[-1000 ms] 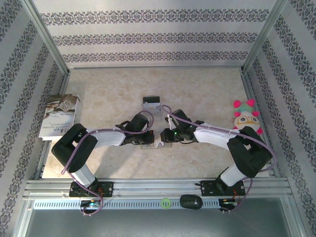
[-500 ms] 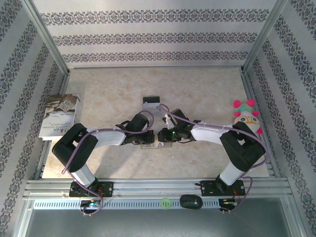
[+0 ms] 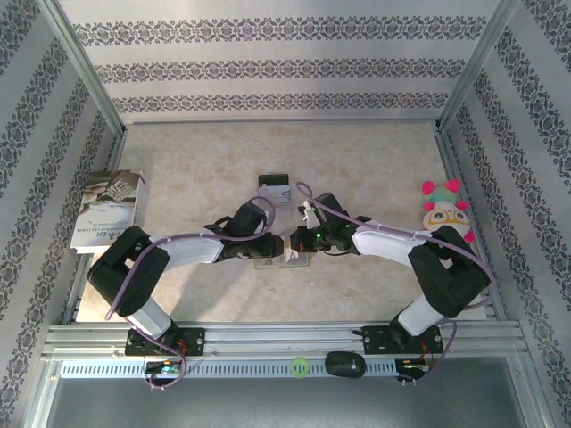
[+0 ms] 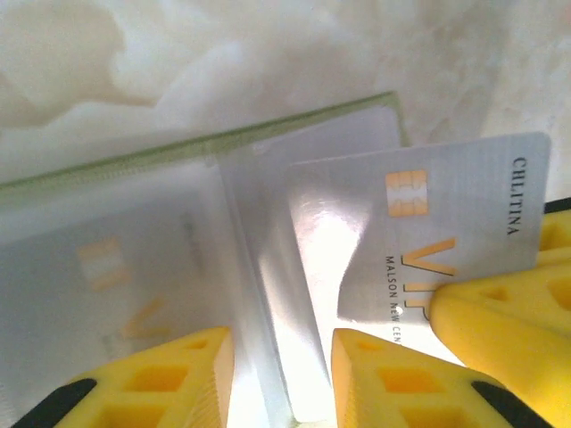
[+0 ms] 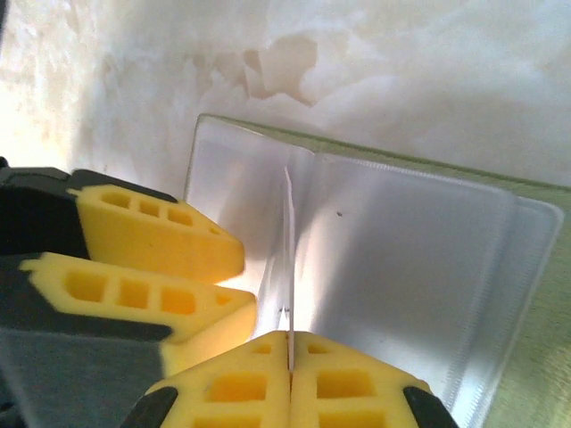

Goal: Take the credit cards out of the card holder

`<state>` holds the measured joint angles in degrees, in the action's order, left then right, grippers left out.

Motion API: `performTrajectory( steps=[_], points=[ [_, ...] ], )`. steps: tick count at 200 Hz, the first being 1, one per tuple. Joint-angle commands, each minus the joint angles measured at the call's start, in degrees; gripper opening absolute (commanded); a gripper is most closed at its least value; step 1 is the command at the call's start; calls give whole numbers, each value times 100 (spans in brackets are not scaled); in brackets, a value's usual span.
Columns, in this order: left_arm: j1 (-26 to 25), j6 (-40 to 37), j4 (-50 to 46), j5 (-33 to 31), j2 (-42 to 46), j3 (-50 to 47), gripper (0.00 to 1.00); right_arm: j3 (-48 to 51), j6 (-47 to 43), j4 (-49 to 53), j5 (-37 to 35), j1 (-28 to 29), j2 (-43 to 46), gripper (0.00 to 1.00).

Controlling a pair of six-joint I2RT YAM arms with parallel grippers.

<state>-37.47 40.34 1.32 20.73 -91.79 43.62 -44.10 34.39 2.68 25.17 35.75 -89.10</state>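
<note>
Yellow foam pads pressed together: my right fingers (image 5: 290,379) are clamped on a credit card (image 4: 446,205), which stands edge-on between them as a thin white line. From my left wrist the same card shows its face, pale grey with a gold chip and gold lettering. Part of it lies over the card holder (image 4: 254,232) and the rest juts past the holder's edge.

My left fingers (image 4: 366,370) are apart, one tip on each side of the holder's centre fold, above its glossy clear inner faces. Whether the tips touch it I cannot tell. Through the other clear pocket a second card (image 4: 116,285) shows dimly, tucked inside.

The holder lies open, olive trim along its outer edge, on the pale marbled worktop (image 3: 375,160), about midway across and toward the near side, where both my arms meet over it. Just beyond it, farther off, a third card (image 3: 274,188) lies loose on the worktop, its black band at the far end. A printed booklet (image 3: 107,209) lies at the left edge and a plush toy (image 3: 443,214) at the right edge.
</note>
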Motion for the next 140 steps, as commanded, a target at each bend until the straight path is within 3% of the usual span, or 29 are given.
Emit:
performTrajectory(
  steps=[1,48,52,54,57,91,140],
  points=[
    [210,27,-6,-3,671,-36,43,62,-168,250,-237,-24,510,0],
    [825,-107,-504,-162,2137,-433,71,-1271,-1663,1464,-132,-70,552,0],
    [903,-107,-549,-138,2225,-482,83,-1457,-1853,1621,-149,-69,485,0],
    [938,-105,-575,-126,2266,-507,95,-1553,-1962,1692,-152,-79,447,0],
    [986,-105,-608,-116,2321,-544,100,-1687,-2121,1810,-174,-85,386,0],
    [1315,-70,-874,-49,2920,-974,100,-2993,-3622,2434,-505,-151,-214,0],
    [1542,-202,-1625,-440,3520,-1113,100,-4911,-5781,3681,-869,-165,-1452,0]
  ],
)
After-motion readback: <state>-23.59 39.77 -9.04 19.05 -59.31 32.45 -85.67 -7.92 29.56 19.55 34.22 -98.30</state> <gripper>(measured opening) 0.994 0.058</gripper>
